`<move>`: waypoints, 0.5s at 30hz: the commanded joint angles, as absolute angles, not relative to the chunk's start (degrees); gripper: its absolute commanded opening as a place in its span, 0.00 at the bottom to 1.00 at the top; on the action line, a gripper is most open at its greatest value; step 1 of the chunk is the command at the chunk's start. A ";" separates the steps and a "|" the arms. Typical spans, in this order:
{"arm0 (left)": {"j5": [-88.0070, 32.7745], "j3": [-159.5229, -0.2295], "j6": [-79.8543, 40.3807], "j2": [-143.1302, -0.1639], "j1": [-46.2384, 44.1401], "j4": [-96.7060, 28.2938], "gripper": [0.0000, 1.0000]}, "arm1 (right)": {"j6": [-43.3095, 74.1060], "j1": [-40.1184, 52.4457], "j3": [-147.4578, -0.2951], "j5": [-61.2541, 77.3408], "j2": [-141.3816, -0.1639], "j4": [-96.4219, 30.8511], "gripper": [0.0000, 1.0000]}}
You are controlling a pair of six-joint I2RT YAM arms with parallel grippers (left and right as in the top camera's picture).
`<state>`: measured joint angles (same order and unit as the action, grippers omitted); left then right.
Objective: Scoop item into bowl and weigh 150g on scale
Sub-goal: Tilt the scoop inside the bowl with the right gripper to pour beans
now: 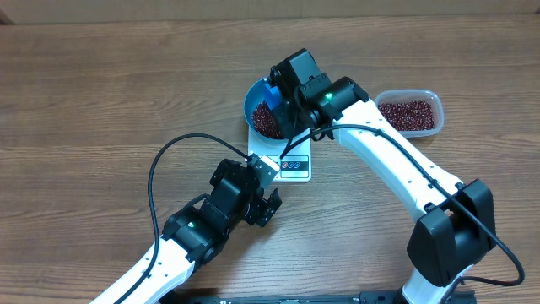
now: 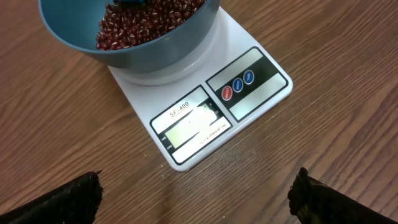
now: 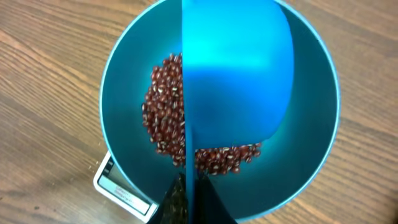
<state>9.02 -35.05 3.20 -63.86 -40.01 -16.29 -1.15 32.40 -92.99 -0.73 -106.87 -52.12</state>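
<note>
Wooden tabletop (image 1: 84, 101) carries the scale (image 1: 295, 166) with the bowl (image 1: 250, 107) on it, partly filled with beans (image 1: 268, 122); right pincer (image 3: 186, 202) clenches the scoop (image 3: 236, 81) over the bowl, left pincer (image 2: 193, 196) released, target weight seemingly unconfirmed

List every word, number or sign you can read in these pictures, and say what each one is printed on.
"SF-400": on the scale, on the strip above its display.
Small print under the display: too small to read.
Display digits: washed out, unreadable.
Marks on the three buttons: too small to read.
No other text shows.
</note>
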 commanded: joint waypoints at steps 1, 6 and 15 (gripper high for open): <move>8.97 -34.68 3.86 -63.31 -39.77 -16.29 1.00 | -3.79 32.56 -92.92 -2.20 -108.18 -51.64 0.04; 8.97 -34.68 3.86 -63.31 -39.75 -16.29 1.00 | -6.09 32.75 -92.92 -4.60 -110.48 -52.29 0.04; 8.97 -34.68 3.86 -63.31 -39.77 -16.29 1.00 | -6.04 32.80 -92.92 -6.42 -110.76 -53.23 0.04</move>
